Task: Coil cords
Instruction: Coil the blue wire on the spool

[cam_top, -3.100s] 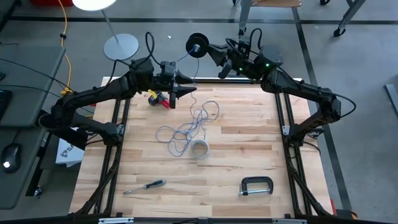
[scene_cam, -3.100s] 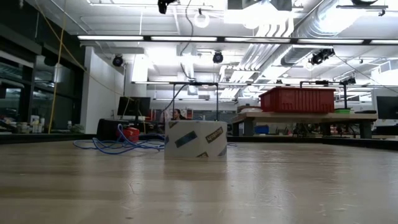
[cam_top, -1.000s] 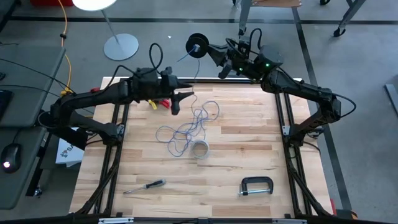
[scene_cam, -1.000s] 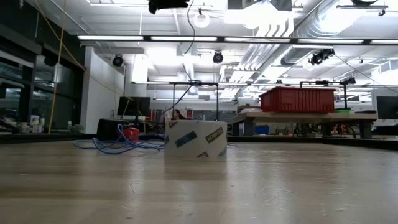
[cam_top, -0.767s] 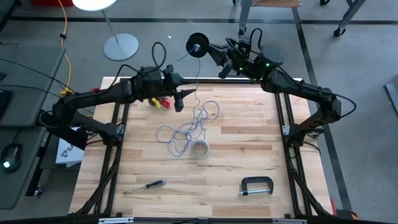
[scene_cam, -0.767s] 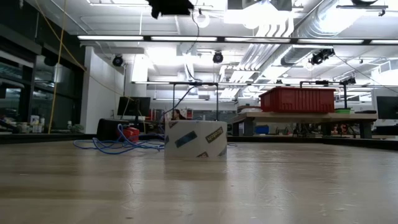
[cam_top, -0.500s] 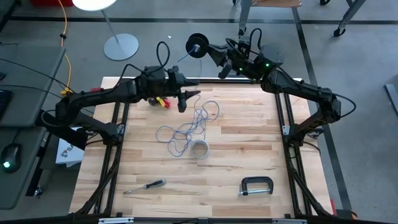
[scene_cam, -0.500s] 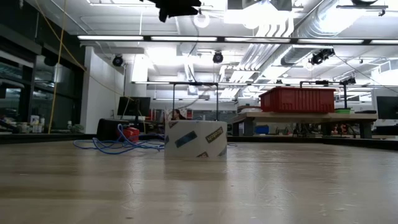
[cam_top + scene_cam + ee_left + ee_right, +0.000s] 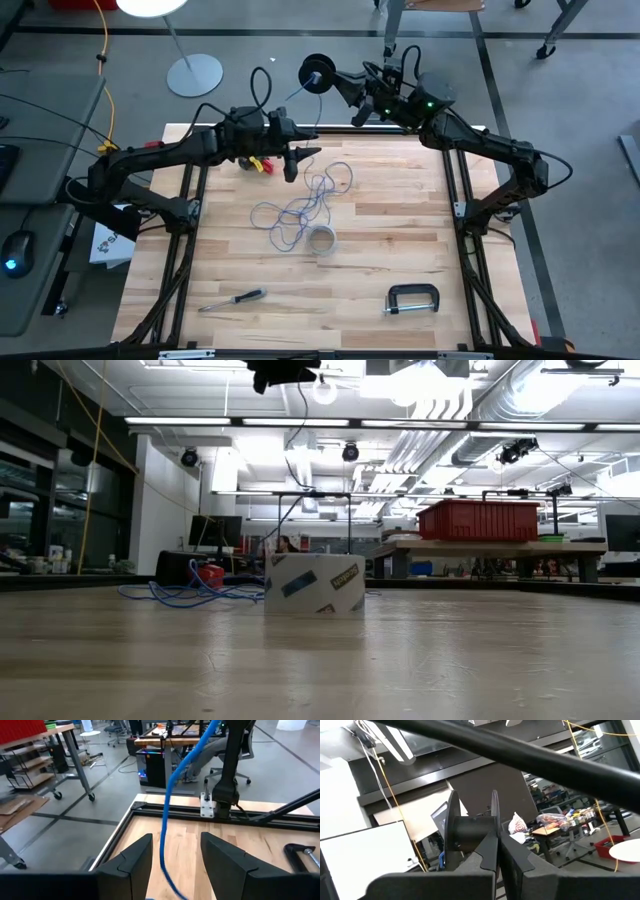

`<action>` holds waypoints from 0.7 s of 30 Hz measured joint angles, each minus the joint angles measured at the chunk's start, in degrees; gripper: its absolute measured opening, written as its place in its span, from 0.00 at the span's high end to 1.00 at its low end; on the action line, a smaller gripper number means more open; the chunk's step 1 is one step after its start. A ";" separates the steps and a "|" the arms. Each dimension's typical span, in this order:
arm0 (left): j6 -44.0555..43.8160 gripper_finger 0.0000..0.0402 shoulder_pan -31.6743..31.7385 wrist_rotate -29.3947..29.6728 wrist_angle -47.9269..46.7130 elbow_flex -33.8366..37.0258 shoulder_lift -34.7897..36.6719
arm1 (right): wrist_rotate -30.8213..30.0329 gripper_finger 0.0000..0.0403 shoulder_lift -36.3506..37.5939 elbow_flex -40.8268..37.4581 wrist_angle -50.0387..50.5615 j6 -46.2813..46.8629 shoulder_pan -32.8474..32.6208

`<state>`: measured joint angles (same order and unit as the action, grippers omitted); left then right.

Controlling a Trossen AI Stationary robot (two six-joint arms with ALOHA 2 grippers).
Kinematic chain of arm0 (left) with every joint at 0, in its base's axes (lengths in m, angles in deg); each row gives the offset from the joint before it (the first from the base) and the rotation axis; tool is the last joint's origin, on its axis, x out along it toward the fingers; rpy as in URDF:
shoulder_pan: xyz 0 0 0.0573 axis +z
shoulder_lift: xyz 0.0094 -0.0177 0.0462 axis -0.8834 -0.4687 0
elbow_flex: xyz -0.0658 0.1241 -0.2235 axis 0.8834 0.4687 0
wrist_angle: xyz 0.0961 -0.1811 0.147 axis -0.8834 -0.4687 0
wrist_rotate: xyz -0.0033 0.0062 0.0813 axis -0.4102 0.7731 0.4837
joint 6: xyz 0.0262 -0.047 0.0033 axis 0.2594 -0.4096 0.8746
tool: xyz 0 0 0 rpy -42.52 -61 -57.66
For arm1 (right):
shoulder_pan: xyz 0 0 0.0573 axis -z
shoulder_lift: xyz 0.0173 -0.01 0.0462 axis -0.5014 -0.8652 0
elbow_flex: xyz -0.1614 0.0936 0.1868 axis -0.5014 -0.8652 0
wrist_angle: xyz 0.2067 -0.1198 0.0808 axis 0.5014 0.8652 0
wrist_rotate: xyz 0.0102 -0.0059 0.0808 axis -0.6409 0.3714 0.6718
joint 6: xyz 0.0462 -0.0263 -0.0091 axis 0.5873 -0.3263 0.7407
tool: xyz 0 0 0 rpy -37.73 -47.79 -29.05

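We note the left tool (image 9: pixel 291 158) is partly open and has hardly moved; the blue cord (image 9: pixel 300 208) runs between its fingers, ungripped, heaped mid-worktop (image 9: pixel 400 250). The right tool (image 9: pixel 345 88), shut, holds the spool (image 9: pixel 317 73).

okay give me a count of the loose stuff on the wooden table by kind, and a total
Cords in the tangle: 1, blue
Tape roll: 1
Screwdriver: 1
C-clamp: 1
Red and yellow item, unclear: 1
Total: 5
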<state>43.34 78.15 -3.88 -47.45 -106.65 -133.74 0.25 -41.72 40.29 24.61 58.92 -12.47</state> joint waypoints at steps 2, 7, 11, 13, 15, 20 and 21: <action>0.03 0.62 0.00 0.91 -0.02 0.00 0.00 | 0.14 1.00 0.00 0.00 0.00 0.07 0.00; 0.07 0.72 0.00 1.19 -0.01 0.00 0.02 | 1.04 1.00 0.00 0.00 0.00 0.09 0.00; 0.07 0.81 -0.01 1.18 -0.03 0.00 0.00 | 1.05 1.00 0.00 0.00 0.00 0.08 0.00; 0.06 0.85 -0.02 1.19 0.23 0.00 0.00 | 1.05 1.00 0.00 0.00 0.00 0.09 0.00; 0.04 0.90 -0.02 1.19 0.89 -0.01 0.00 | 1.05 1.00 0.00 0.00 0.00 0.07 0.00; -5.06 0.99 -0.36 -0.12 -0.46 -0.04 1.34 | 1.01 1.00 0.04 0.00 2.24 -1.32 0.00; -6.65 0.99 -0.47 -0.99 -1.83 -0.55 1.89 | 0.47 1.00 0.04 0.00 3.76 -1.72 0.00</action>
<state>36.69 77.68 -4.87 -49.28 -107.19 -131.85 0.72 -41.67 40.29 28.37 57.19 -12.47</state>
